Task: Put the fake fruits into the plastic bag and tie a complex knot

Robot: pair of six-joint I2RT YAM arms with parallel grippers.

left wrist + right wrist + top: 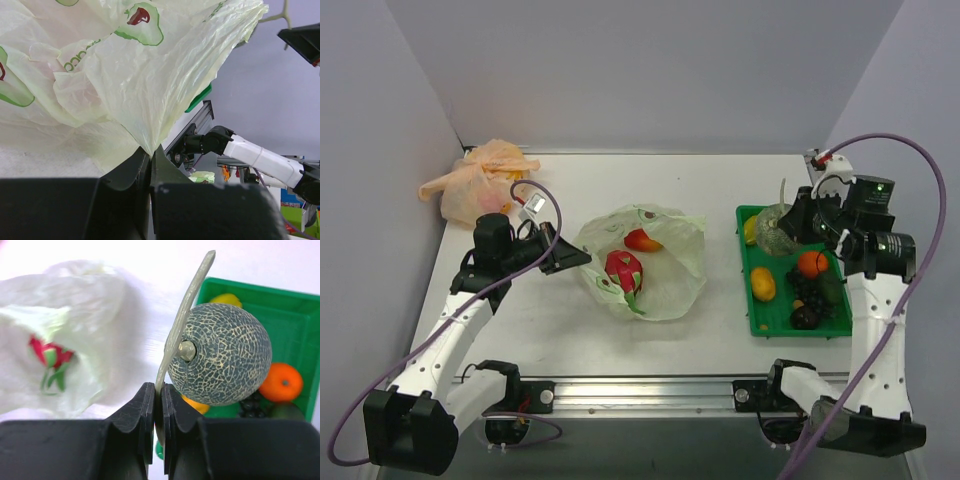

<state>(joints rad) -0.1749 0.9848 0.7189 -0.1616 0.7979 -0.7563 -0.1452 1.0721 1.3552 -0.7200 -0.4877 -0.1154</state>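
- Green tray [748, 318]: holds an orange [812, 263], a yellow-orange fruit [763, 284] and dark purple pieces [807, 303].
- Melon [220, 360]: netted, grey-green, at the tray's far left corner. Whether it rests there or hangs cannot be told.
- Right gripper [160, 390]: at the tray's far end, fingers closed on the melon's pale stem [187, 305].
- Plastic bag [670, 270]: pale green, left of the tray and apart from it. Dragon fruit [623, 270] and a red-orange piece [642, 240] lie inside.
- Left gripper [150, 152]: on the bag's side away from the tray, fingers pinched shut on a fold of bag film.
- Peach-orange bag [480, 180]: well left of the tray, in the back corner.
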